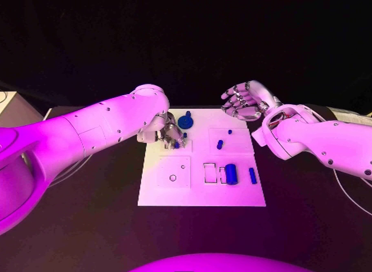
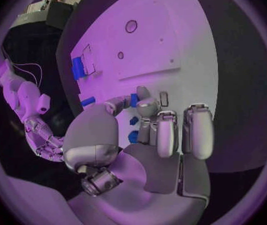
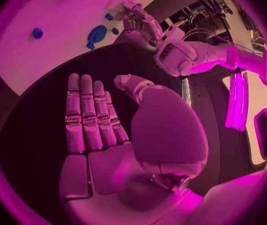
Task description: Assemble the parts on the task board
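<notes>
Head view: the black table (image 1: 88, 226) carries the white task board (image 1: 198, 192) at its middle. The left arm (image 1: 80, 136) reaches in over the board's far left part, and the right arm (image 1: 333, 141) lies past the board's right edge. The right hand (image 1: 245, 100) is raised just beyond the board's far right corner, over the table, palm facing the robot, fingers straight and side by side, holding nothing. The left hand (image 1: 164, 133) sits low over the board's far left part, pinching a small blue part (image 1: 177, 144) between thumb and a finger; the left wrist view shows that blue piece (image 2: 134, 100) at the fingertips. Just beyond it on the board lies a round blue part with a stem (image 1: 185, 120). Nearer the robot, a blue cylinder (image 1: 230, 173) lies beside a rectangular slot (image 1: 210, 173), with a slim blue bar (image 1: 252, 175) to its right. Two small blue pegs (image 1: 221, 144) stand in the board's right half.
</notes>
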`<control>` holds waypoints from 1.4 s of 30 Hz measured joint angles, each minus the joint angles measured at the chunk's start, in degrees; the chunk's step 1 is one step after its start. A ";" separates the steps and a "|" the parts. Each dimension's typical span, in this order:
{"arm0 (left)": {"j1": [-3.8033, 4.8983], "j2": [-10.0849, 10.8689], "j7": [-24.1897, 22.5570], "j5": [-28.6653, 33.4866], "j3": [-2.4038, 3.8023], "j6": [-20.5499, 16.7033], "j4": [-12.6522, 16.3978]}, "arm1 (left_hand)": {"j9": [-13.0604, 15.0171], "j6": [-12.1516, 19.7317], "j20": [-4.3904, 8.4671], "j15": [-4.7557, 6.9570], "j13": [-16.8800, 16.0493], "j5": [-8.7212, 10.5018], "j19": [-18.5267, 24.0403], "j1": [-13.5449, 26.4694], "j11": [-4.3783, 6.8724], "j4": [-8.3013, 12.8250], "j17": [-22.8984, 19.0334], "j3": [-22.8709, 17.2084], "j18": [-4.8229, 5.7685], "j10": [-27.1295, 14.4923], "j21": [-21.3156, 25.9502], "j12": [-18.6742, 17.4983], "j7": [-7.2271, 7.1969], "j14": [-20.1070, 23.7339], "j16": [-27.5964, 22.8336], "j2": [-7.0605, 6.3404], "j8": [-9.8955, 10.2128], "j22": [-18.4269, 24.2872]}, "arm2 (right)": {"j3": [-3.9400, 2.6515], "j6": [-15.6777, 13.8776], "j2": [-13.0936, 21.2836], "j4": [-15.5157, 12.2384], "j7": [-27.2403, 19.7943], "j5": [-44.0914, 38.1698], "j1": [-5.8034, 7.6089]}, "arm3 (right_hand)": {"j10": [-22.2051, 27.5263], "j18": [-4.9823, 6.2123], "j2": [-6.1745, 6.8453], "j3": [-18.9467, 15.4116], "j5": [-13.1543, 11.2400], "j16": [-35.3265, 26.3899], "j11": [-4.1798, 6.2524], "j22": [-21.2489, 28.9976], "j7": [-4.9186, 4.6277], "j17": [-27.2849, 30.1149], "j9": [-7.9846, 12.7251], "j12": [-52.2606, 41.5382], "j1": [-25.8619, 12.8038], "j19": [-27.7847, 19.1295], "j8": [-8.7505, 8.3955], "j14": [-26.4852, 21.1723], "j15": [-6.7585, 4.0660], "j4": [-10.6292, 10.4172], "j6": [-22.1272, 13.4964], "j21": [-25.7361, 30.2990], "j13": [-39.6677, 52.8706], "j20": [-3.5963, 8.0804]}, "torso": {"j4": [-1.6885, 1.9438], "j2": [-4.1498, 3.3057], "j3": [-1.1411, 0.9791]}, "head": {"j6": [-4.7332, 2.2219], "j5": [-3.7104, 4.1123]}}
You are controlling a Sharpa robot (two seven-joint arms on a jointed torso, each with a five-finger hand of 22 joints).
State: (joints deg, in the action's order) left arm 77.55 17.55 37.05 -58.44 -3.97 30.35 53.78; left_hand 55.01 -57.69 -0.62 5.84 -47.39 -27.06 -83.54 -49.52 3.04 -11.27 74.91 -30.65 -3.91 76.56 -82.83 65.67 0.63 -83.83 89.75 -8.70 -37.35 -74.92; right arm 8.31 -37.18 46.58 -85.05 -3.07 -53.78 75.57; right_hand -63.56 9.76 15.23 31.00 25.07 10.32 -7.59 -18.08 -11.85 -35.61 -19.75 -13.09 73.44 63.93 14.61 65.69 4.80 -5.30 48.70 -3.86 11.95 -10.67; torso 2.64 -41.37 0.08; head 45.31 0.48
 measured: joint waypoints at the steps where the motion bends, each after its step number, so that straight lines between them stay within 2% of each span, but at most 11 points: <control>1: -0.01 0.05 -0.01 0.00 0.00 -0.03 0.05 | 0.08 -0.01 0.00 0.00 0.00 0.00 0.00 -0.09 0.00 -0.11 0.00 0.43 0.00 0.00 0.00 0.00 -0.01 0.00 0.00 -0.09 0.00 0.00 | 0.00 0.01 0.00 0.00 0.00 0.01 0.00 | 0.00 0.00 0.00 0.00 0.00 -0.08 0.00 0.09 0.00 0.02 0.00 0.00 0.00 -0.02 0.00 0.00 0.00 0.00 0.00 0.00 -0.06 -0.02 | 0.00 0.00 0.01 | -0.01 -0.01; 4: -0.03 0.38 -0.12 -0.05 0.04 -0.19 0.42 | 0.21 -0.03 0.00 0.00 0.00 0.21 0.00 -0.75 0.00 -0.63 0.00 1.58 0.00 0.00 0.00 0.00 -0.03 0.00 0.00 -0.75 0.12 0.00 | 0.00 0.06 0.02 0.01 0.00 0.02 0.00 | 0.00 0.00 0.00 0.00 0.00 -0.55 0.00 0.58 0.00 0.20 0.00 0.00 0.00 -0.31 0.00 -0.21 0.21 0.00 0.00 0.00 -0.27 -0.31 | 0.01 0.00 0.02 | -0.10 -0.01; 6: -0.07 0.72 -0.20 -0.14 0.12 -0.33 0.80 | 0.35 -0.09 0.00 -0.01 -0.03 1.14 0.00 -1.13 0.00 -1.27 0.00 2.65 0.00 0.00 0.00 -0.24 -0.12 0.00 0.00 -1.13 0.33 0.00 | 0.00 0.09 0.04 0.02 0.00 0.04 0.00 | 0.00 0.00 0.00 0.00 0.00 -0.67 0.00 0.79 0.00 0.24 0.00 0.00 0.00 -0.31 0.00 -0.21 0.21 0.00 0.00 0.00 -0.32 -0.31 | 0.00 0.00 0.04 | -0.16 -0.02; 9: -0.16 1.38 -0.32 -0.35 0.30 -0.53 1.56 | 0.64 -0.08 0.00 -0.01 -0.14 4.74 0.00 -2.22 0.00 -3.19 0.00 4.56 0.00 0.00 0.00 -0.27 -0.13 0.00 0.00 -1.82 0.76 0.00 | 0.00 0.11 0.07 0.04 0.00 0.05 0.00 | 0.01 0.00 0.01 0.00 0.00 -0.90 -0.01 1.13 0.00 0.38 0.01 0.17 -0.01 -0.55 0.00 -0.34 0.34 0.00 0.00 0.00 -0.50 -0.55 | 0.01 0.00 0.09 | -0.20 -0.02; 11: -0.23 1.96 -0.36 -0.49 0.37 -0.60 2.06 | 0.77 -0.09 0.00 -0.01 -0.27 6.08 0.00 -2.78 0.00 -3.98 0.00 5.36 0.00 0.00 0.00 -0.27 -0.14 0.00 0.00 -1.93 0.98 0.00 | 0.00 0.11 0.08 0.07 -0.01 0.08 0.00 | 0.31 0.01 0.08 0.00 0.00 -1.52 -0.31 1.79 -0.27 0.61 0.10 0.37 -0.07 -1.29 0.00 -1.05 0.50 0.00 -0.28 0.00 -0.80 -0.83 | 0.01 0.01 0.12 | -0.20 0.01; 14: -0.31 2.93 -0.39 -0.74 0.56 -0.71 2.74 | 0.90 -0.18 0.00 -0.01 -0.37 7.60 0.00 -3.12 0.00 -4.97 0.00 6.34 0.00 0.00 0.00 -0.27 -0.22 0.00 0.00 -2.17 1.27 0.00 | 0.01 0.11 0.10 0.14 -0.06 0.17 -0.02 | 1.14 0.01 0.24 -0.17 0.00 -3.91 -1.14 4.72 -0.54 2.09 0.16 0.91 -0.23 -5.02 -0.22 -4.45 1.65 -0.17 -0.55 0.24 -1.94 -2.03 | 0.03 0.03 0.12 | -0.23 0.09; 18: -0.47 3.93 -0.39 -1.11 0.99 -1.01 3.76 | 1.05 -0.15 0.00 -0.01 -0.25 8.85 0.00 -3.24 0.01 -5.40 0.00 7.31 0.00 0.00 0.01 -0.56 -0.23 0.00 0.00 -2.30 1.79 0.00 | 0.01 0.10 0.10 0.28 -0.24 0.49 -0.03 | 2.70 0.01 0.23 -0.67 0.00 -5.94 -2.26 7.77 -0.22 4.15 0.36 1.77 -0.24 -7.67 -0.53 -6.93 2.82 -0.67 -1.89 0.24 -3.71 -3.35 | 0.08 0.06 0.12 | -0.30 0.10; 21: -0.56 4.36 -0.39 -1.34 1.32 -1.35 4.39 | 1.30 0.27 0.00 -0.01 1.13 9.06 0.00 -3.59 -0.09 -5.38 0.00 8.39 0.00 -0.97 0.28 -1.60 0.17 0.00 0.00 -2.65 1.87 0.00 | 0.01 0.05 0.10 0.38 -0.47 0.86 -0.04 | 4.58 0.00 -0.16 -2.18 -1.03 -6.44 -3.02 9.76 0.16 5.84 0.55 2.22 -0.63 -9.57 -0.90 -8.90 3.53 -1.31 -3.29 0.24 -5.08 -4.00 | 0.10 0.07 0.14 | -0.41 0.11; 25: -0.60 5.06 -0.35 -1.65 2.10 -2.00 5.48 | 1.44 0.28 0.00 -0.02 1.47 9.06 0.00 -3.59 -0.07 -5.56 0.00 8.68 0.00 -1.11 0.28 -1.61 0.17 0.00 0.00 -2.65 1.86 0.00 | 0.01 -0.02 0.12 0.59 -0.86 1.42 -0.07 | 5.86 0.00 -0.53 -4.70 -1.44 -6.44 -3.75 11.79 0.37 8.07 0.61 2.23 -0.25 -10.82 -0.90 -10.65 4.30 -1.69 -4.11 0.24 -6.63 -4.74 | 0.11 0.07 0.14 | -0.49 0.09; 38: -0.54 7.25 -0.42 -0.20 4.50 -3.94 8.58 | 1.90 1.11 0.00 -0.02 2.38 9.72 0.00 -3.35 -0.29 -5.32 0.00 9.56 0.00 -2.15 0.67 -2.21 0.38 0.00 0.00 -2.89 1.86 0.00 | 0.01 -0.07 0.10 1.11 -1.55 2.37 -0.19 | 6.25 0.01 -1.07 -5.94 -1.44 -6.44 -3.78 12.83 0.50 9.42 0.67 2.23 0.29 -11.06 -0.89 -11.16 4.40 -2.13 -4.38 0.24 -7.41 -4.90 | 0.05 0.07 0.07 | -0.99 -0.30; 42: -0.55 8.55 -0.64 1.02 5.62 -4.85 9.67 | 2.31 2.29 -0.21 -0.02 3.54 9.38 0.68 -6.23 -0.57 -5.29 0.00 9.55 -0.01 -3.32 1.62 -3.13 0.69 0.00 0.00 -2.18 1.86 0.00 | 0.01 -0.07 0.16 1.17 -1.64 2.52 -0.24 | 6.25 0.01 -1.07 -6.09 -1.44 -6.44 -3.78 12.98 0.50 9.63 0.67 2.23 0.30 -11.06 -0.89 -11.16 4.40 -1.99 -4.38 0.24 -7.50 -4.90 | 0.02 0.05 0.04 | -1.19 -0.37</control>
State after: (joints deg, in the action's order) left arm 77.00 26.10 36.42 -57.42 1.64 25.50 63.46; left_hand 57.32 -55.40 -0.83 5.82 -43.84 -17.68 -82.87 -55.76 2.47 -16.57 74.91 -21.10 -3.91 73.24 -81.21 62.54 1.33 -83.83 89.75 -10.88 -35.49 -74.91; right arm 8.32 -37.26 46.74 -83.88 -4.72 -51.25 75.32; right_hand -57.31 9.76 14.17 24.91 23.63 3.88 -11.37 -5.10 -11.35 -25.99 -19.09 -10.87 73.74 52.88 13.71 54.53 9.20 -7.29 44.32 -3.62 4.45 -15.58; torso 2.65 -41.31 0.12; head 44.12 0.12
